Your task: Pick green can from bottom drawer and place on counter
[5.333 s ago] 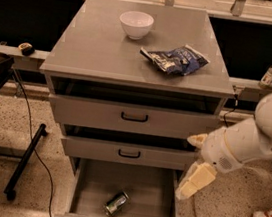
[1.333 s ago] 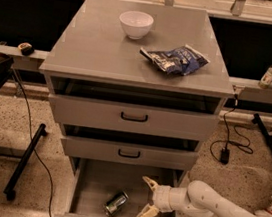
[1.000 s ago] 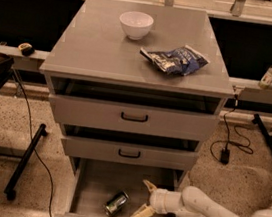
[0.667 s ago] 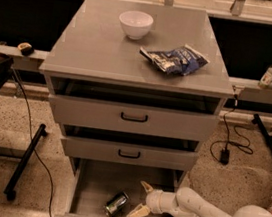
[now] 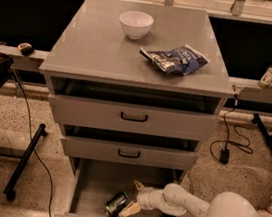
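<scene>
The green can (image 5: pixel 115 203) lies on its side on the floor of the open bottom drawer (image 5: pixel 96 180), near the front. My gripper (image 5: pixel 133 198) reaches into the drawer from the right on a white arm and sits just right of the can. Its fingers (image 5: pixel 130 210) are spread, one above and one below, close to the can's right end but not closed on it. The grey counter (image 5: pixel 97 39) tops the cabinet.
A white bowl (image 5: pixel 135 24) and a blue foil snack bag (image 5: pixel 175 58) rest on the counter. The two upper drawers (image 5: pixel 133 117) stand slightly open. A black stand leg (image 5: pixel 24 159) and cables lie on the floor at left; a bottle (image 5: pixel 269 74) stands on the ledge at right.
My arm came down from beside the cabinet into the bottom drawer, and the gripper has moved left toward the can. The can has not moved.
</scene>
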